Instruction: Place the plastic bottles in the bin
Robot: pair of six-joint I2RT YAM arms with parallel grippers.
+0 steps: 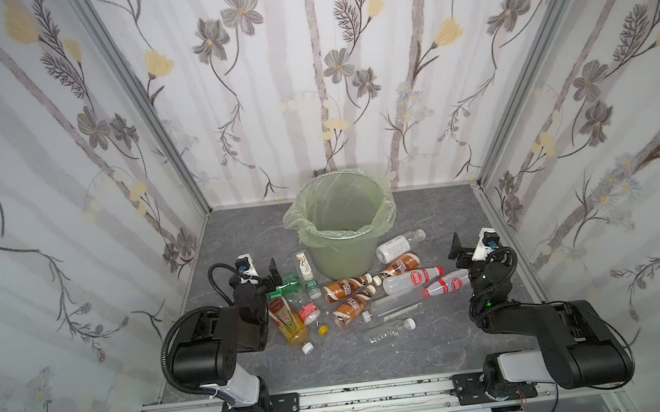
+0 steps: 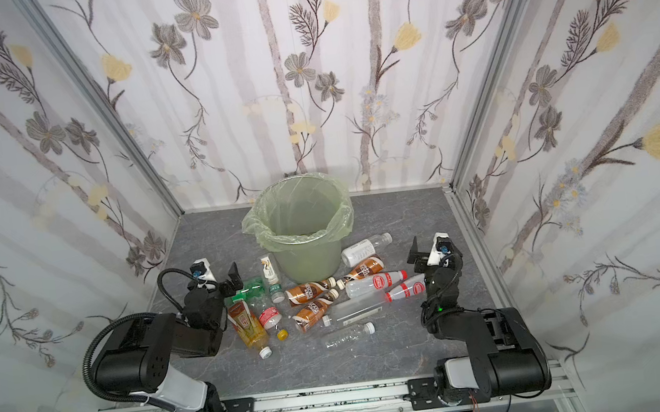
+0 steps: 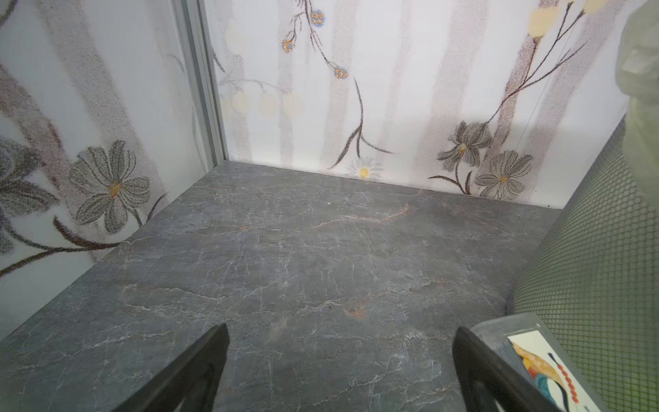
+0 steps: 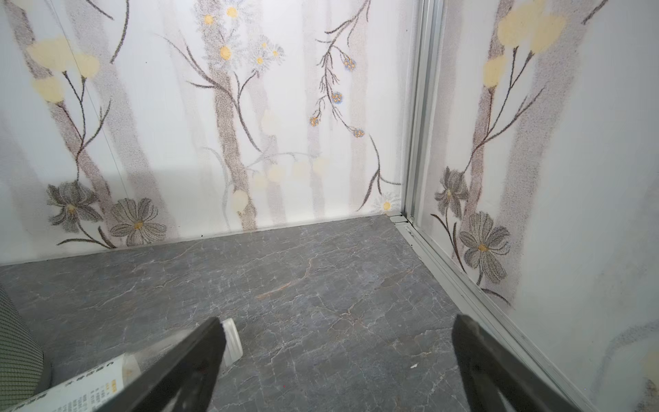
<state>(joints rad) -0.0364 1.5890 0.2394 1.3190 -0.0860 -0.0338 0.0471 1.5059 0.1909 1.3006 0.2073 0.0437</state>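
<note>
Bottle (image 4: pixel 89 388) just beside right end effector (image 4: pixel 338 320)

Bin (image 1: pixel 340 256): matt pale-green plastic, finely textured wall. Liner bag (image 1: pixel 294 224): thin translucent film. Tabletop (image 3: pixel 285 267): matt grey stone-look, possibly laminate.

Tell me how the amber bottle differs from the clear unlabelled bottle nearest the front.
The amber bottle is golden and carries a red-brown label; the clear bottle is see-through and bare. The amber bottle's cap points toward the front rail; the clear bottle's cap points right in both top views. Both lie on their sides with white caps.
</note>
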